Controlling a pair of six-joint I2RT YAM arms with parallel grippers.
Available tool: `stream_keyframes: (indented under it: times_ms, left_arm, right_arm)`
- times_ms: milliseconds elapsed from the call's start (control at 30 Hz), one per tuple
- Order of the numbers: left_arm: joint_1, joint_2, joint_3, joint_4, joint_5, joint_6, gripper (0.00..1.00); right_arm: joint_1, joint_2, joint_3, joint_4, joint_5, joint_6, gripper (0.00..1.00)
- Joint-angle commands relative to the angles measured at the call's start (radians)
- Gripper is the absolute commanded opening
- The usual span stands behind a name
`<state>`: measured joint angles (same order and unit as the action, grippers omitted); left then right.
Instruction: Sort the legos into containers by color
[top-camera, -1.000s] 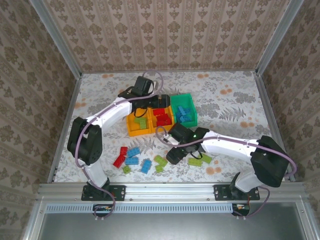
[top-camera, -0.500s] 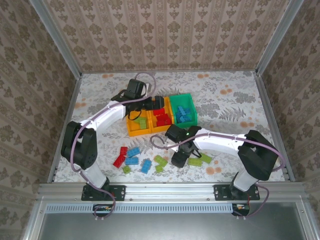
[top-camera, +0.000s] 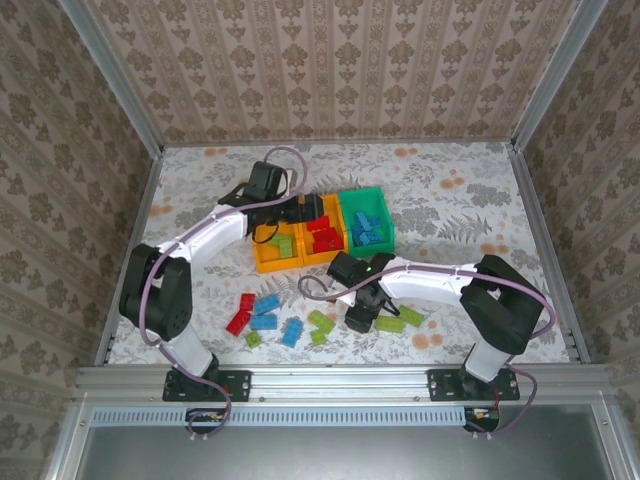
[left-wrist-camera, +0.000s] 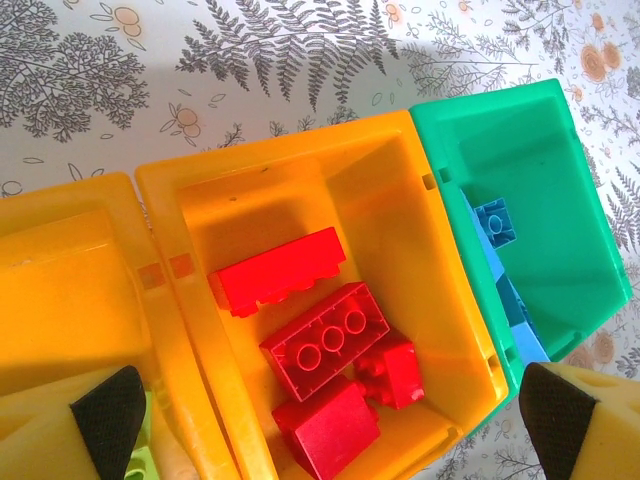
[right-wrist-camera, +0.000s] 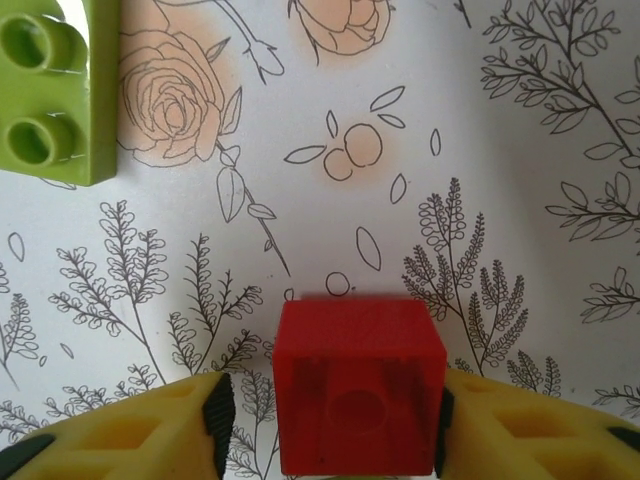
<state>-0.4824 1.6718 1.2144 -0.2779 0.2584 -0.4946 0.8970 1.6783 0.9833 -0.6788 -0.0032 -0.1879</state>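
Legos: four red in middle bin (left-wrist-camera: 300, 200); right tool (right-wrist-camera: 330, 410) closing on red brick (right-wrist-camera: 358, 385); left tool (left-wrist-camera: 330, 410) spread.

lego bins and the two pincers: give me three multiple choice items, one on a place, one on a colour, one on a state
1. Where do the red bricks lie?
A. in the green bin
B. in the middle orange-yellow bin
C. on the floral table

2. What colour is the brick between the right pincer's fingers?
A. red
B. blue
C. lime green

3. How does the left pincer stand?
A. shut on a red brick
B. shut with nothing in it
C. open over the bins

Key: 1 B, the left wrist view shows them in the middle orange-yellow bin, with the green bin holding blue ones. 2 A, the right wrist view shows a red block between the two pads. 3 C, its pads sit far apart with nothing between them but the bins below.
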Motion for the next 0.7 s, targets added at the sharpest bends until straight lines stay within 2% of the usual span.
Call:
stream_keyframes:
  times_ms: [0,133,267,500,667]
  left_arm:
    - [0.01,-0.05,-0.016,0.021,0.004,-0.013,1.0]
    - [0.018,-0.06,-0.03,0.02,-0.001,-0.013,1.0]
    - [0.019,-0.085,-0.051,0.02,-0.019,-0.012,1.0]
    - [0.065,-0.151,-0.099,0.008,-0.052,-0.007,1.0]
    - [0.085,-0.231,-0.165,-0.003,-0.106,-0.007,1.0]
  right_arm:
    - [0.0,0.022,0.019,0.012,0.028,-0.015,0.5]
    - [0.001,0.026,0.022,0.015,0.042,-0.005,0.37]
    - [0.001,-0.003,0.022,0.028,0.053,0.007,0.31]
    - [-0.04,-0.109,0.028,0.098,-0.003,0.05,0.26]
    - [-0.113,-0.171,0.058,0.191,-0.052,0.149,0.25]
